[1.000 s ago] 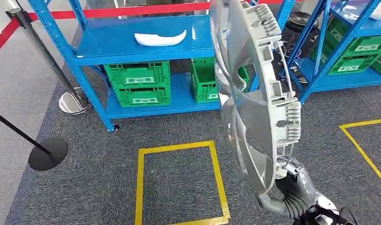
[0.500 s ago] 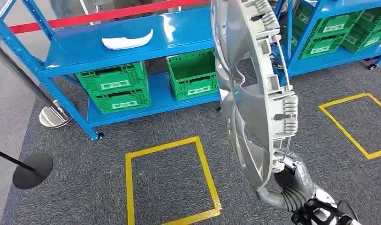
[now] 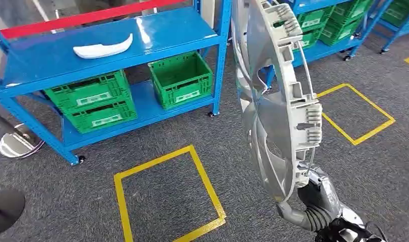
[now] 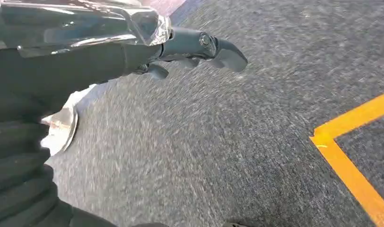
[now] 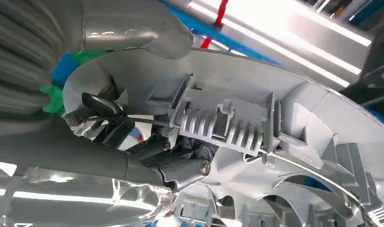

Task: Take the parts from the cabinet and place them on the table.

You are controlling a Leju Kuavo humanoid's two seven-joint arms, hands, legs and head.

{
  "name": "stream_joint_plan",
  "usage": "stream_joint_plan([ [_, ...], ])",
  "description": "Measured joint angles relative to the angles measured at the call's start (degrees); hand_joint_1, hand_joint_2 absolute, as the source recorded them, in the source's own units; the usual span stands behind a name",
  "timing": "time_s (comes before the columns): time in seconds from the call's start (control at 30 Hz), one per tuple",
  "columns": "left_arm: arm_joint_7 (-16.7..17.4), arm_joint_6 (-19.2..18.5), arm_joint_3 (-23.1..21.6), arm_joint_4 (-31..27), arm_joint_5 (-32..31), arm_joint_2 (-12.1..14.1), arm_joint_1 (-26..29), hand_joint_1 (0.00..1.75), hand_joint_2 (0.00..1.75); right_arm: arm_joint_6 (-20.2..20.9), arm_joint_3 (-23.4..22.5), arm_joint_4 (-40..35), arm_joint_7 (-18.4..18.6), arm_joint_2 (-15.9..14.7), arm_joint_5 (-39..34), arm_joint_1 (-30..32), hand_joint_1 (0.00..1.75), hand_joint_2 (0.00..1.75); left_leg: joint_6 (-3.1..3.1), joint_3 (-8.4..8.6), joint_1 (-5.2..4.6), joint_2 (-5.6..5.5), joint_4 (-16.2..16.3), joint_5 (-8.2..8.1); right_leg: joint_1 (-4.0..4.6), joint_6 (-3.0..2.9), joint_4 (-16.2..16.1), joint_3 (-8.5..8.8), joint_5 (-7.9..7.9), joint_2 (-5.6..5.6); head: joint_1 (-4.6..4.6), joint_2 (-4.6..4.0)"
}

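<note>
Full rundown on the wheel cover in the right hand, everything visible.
The wheel cover is a large silver-grey disc, seemingly plastic, with spoke-like cutouts, ribbed clips and a thin wire ring along its rim. It stands on edge, nearly vertical, off the floor, in front of the blue shelving. The right hand grips its lower rim; nothing else touches it.

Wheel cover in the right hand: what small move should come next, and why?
Probably keep turning toward the table while holding the grip steady. The right hand grips the silver wheel cover upright by its lower rim, clear of the blue shelving. The head view shows grey carpet and yellow floor markings, but no table to set it on.
</note>
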Motion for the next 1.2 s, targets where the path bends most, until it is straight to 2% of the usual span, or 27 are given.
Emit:
stream_joint_plan([
  [0.03,0.40,0.00,-0.02,0.00,-0.35,0.02,-0.03,0.00,1.75,0.07,-0.60,-0.02,0.00,-0.16,-0.44,0.61,1.69,1.75,0.00,-0.05,0.00,0.89,0.01,0.00,-0.07,0.23,3.92,-1.68,-1.20,0.00,0.13,0.00],
  [0.07,0.55,0.00,-0.09,0.00,-0.55,0.02,-0.09,0.00,1.75,0.17,-1.24,-0.15,0.00,-0.24,-0.66,1.08,1.69,1.75,0.00,-0.06,0.00,1.58,0.02,-0.01,-0.17,0.37,5.22,-2.15,-1.30,-0.02,0.07,0.00],
  [0.1,0.99,-0.02,-0.24,0.00,-0.96,-0.02,-0.27,0.00,1.75,0.46,-2.19,-0.31,0.00,-0.40,-0.90,1.70,1.69,1.75,-0.05,-0.02,0.00,2.51,0.03,-0.06,-0.29,0.37,3.48,-1.01,-0.12,-0.11,0.11,0.00],
  [0.17,1.60,-0.04,-0.61,0.00,-1.36,-0.15,-0.67,0.00,1.75,1.20,-3.41,-0.33,0.00,-0.53,-1.14,2.02,1.69,1.75,-0.30,0.14,0.06,3.84,0.06,-0.22,-0.39,0.26,-6.42,4.47,4.14,-0.92,0.13,0.00],
  [0.2,1.73,-0.07,-0.74,0.00,-1.42,-0.26,-0.85,0.00,1.75,1.47,-3.87,-0.35,0.00,-0.55,-1.16,2.00,1.69,1.75,-0.58,0.31,0.11,4.47,0.17,-0.40,-0.44,0.33,-12.43,7.91,6.35,-2.56,0.09,0.00],
  [0.23,1.95,-0.07,-0.87,-0.09,-1.44,-0.20,-1.02,0.00,1.75,1.68,-4.13,-0.31,0.00,-0.55,-1.14,1.92,1.69,1.75,-0.97,0.36,-0.41,4.90,0.31,-0.62,-0.17,-0.04,-15.02,9.24,5.84,-5.44,0.16,0.00],
  [0.37,2.47,-0.11,-1.09,-0.13,-1.53,-0.33,-1.20,0.00,1.75,2.40,-5.14,-0.33,0.00,-0.53,-0.59,1.93,1.69,1.75,-1.96,0.70,-0.58,6.93,0.34,-0.71,0.01,-1.74,-14.63,8.51,6.39,-2.79,-0.02,0.00],
  [0.4,2.47,-0.11,-1.22,-0.13,-1.58,-0.39,-1.27,0.00,1.75,2.51,-5.29,-0.35,0.00,-0.51,-0.39,1.95,1.69,1.75,-2.54,0.51,-0.25,6.06,0.45,-1.15,-0.38,-2.25,-14.79,8.54,6.71,-2.17,-0.06,0.00],
  [0.43,2.47,-0.11,-1.36,-0.13,-1.60,-0.46,-1.32,0.00,1.75,2.51,-5.31,-0.44,-0.02,-0.48,-0.37,1.88,1.69,1.75,-2.81,0.11,-0.07,2.63,1.71,-2.37,-0.45,-2.47,-14.78,8.34,6.85,-1.64,-0.11,0.00],
  [0.47,2.47,-0.20,-1.44,-0.11,-1.64,-0.52,-1.32,0.00,1.75,2.51,-5.34,-0.44,0.00,-0.48,-0.26,1.87,1.69,1.75,-2.86,-1.57,-0.02,0.28,5.42,-4.94,-0.45,-2.75,-14.78,8.15,6.99,-1.08,-0.19,0.00],
  [0.53,2.47,-0.42,-1.46,-0.13,-1.64,-0.55,-1.32,0.00,1.75,2.49,-5.34,-0.44,0.00,-0.40,-0.20,1.92,1.69,1.75,-2.85,-6.37,-0.03,-0.81,15.60,-9.48,-0.27,-3.11,-14.77,7.75,7.22,0.30,-0.28,0.00],
  [0.57,2.43,-0.57,-1.46,-0.13,-1.73,-0.44,-1.26,0.00,1.75,2.49,-5.34,-0.44,0.00,-0.33,-0.18,2.03,1.69,1.75,-2.79,-8.07,-0.06,-0.90,18.96,-10.17,-0.18,-3.20,-14.76,7.64,7.29,1.06,-0.28,0.00],
  [0.6,2.41,-0.84,-1.46,-0.13,-1.79,-0.40,-1.19,0.00,1.75,2.49,-5.34,-0.44,0.00,-0.33,-0.05,2.15,1.69,1.75,-2.65,-8.45,-0.08,-0.93,19.49,-9.51,-0.10,-3.22,-14.76,7.63,7.36,1.92,-0.28,0.00],
  [0.63,2.41,-1.31,-1.51,-0.13,-2.04,-0.35,-1.22,0.00,1.75,2.45,-5.36,-0.44,0.00,-0.31,0.24,2.29,1.69,1.75,-2.40,-7.54,-0.09,-0.99,17.28,-7.63,-0.08,-3.17,-14.76,7.66,7.41,2.73,-0.30,0.00],
  [0.67,2.38,-1.82,-1.57,-0.13,-2.12,-0.31,-1.29,0.00,1.75,2.40,-5.36,-0.44,0.00,-0.29,0.65,2.43,1.69,1.75,-2.06,-5.34,-0.09,-1.32,12.66,-4.88,-0.03,-3.09,-14.76,7.73,7.49,3.64,-0.26,0.00],
  [0.7,2.36,-2.41,-1.66,-0.13,-2.25,-0.20,-1.38,0.00,1.75,2.29,-5.34,-0.44,0.00,-0.20,0.98,2.54,1.69,1.75,-1.58,-2.27,-0.12,-2.84,6.43,-1.88,0.03,-2.95,-14.76,7.82,7.59,4.57,-0.30,0.00],
  [0.73,2.34,-2.71,-1.75,-0.15,-2.43,-0.02,-1.49,0.00,1.75,2.19,-5.34,-0.46,0.00,-0.09,1.20,2.58,1.69,1.75,-0.98,-0.14,-0.10,-6.13,1.98,-0.47,-0.25,-2.82,-14.76,7.75,7.69,5.15,-0.28,0.00],
  [0.77,2.32,-3.06,-1.86,-0.17,-2.58,0.18,-1.56,0.00,1.75,1.99,-5.31,-0.46,0.00,0.02,1.44,2.49,1.69,1.75,-1.05,0.26,0.03,-7.32,0.89,-1.03,0.25,-2.44,-14.58,7.40,7.84,5.74,-0.11,0.00],
  [0.83,2.30,-3.21,-2.03,-0.20,-2.67,0.26,-1.73,0.00,1.75,1.81,-5.31,-0.61,0.00,0.13,1.70,2.72,1.69,1.75,-1.26,0.12,-0.43,-5.86,1.07,-0.88,-0.49,-1.66,-14.71,6.86,8.27,7.12,-0.19,0.00],
  [0.9,2.43,-3.21,-2.23,-0.20,-2.67,0.48,-1.87,0.00,1.75,1.79,-5.34,-0.94,0.00,0.15,1.72,3.21,1.69,1.75,-0.66,0.29,-0.29,-4.20,0.50,-0.34,-0.65,-0.77,-15.11,6.35,8.78,8.56,-0.26,0.00],
  [0.93,2.41,-3.21,-2.34,-0.24,-2.67,0.48,-2.08,0.00,1.75,1.84,-5.34,-0.96,-0.02,0.15,1.68,3.44,1.69,1.75,-0.36,0.33,-0.05,-3.19,0.23,-0.03,-0.45,-0.85,-14.10,6.00,8.23,5.31,-0.28,0.00],
  [0.97,2.36,-3.21,-2.38,-0.24,-2.67,0.46,-2.25,0.00,1.75,1.92,-5.31,-0.94,0.00,0.11,1.66,3.18,1.69,1.75,-0.15,0.20,-0.06,-2.56,0.23,0.02,-0.20,-0.70,-11.72,4.78,6.51,2.28,0.11,0.00],
  [1.0,2.34,-3.21,-2.40,-0.24,-2.67,0.46,-2.28,0.00,1.75,1.95,-5.27,-0.94,0.00,0.17,1.57,2.98,1.69,1.75,-0.11,0.12,-0.12,-1.62,0.23,0.04,-0.25,-0.38,-7.53,2.89,4.12,0.80,0.24,0.00],
  [1.07,2.30,-3.21,-2.40,-0.24,-2.54,0.57,-2.24,0.00,1.75,2.08,-5.27,-0.90,0.00,0.22,1.18,2.93,1.69,1.75,-0.08,-0.15,-0.19,0.45,0.25,0.05,-0.34,0.14,2.40,-1.49,0.14,0.05,0.27,0.00],
  [1.1,2.30,-3.23,-2.40,-0.24,-2.54,0.57,-2.26,0.00,1.75,2.10,-5.27,-0.79,0.00,0.24,1.03,2.86,1.69,1.75,-0.08,-0.18,-0.19,1.38,0.25,0.06,-0.39,0.30,3.93,-1.96,0.08,0.00,0.18,0.00],
  [1.13,2.30,-3.23,-2.43,-0.24,-2.58,0.50,-2.33,0.00,1.75,2.14,-5.29,-0.68,0.00,0.24,0.89,2.80,1.69,1.75,-0.10,-0.15,-0.18,2.31,0.26,0.05,-0.49,0.26,2.40,-0.82,1.10,-0.13,0.24,0.00],
  [1.2,2.34,-3.30,-2.47,-0.22,-2.80,0.35,-2.58,0.00,1.75,2.21,-5.31,-0.68,0.00,0.24,0.92,2.78,1.69,1.75,-0.36,0.02,-0.05,3.80,0.33,-0.11,-0.65,0.33,-7.47,5.04,5.14,-1.46,0.18,0.00],
])
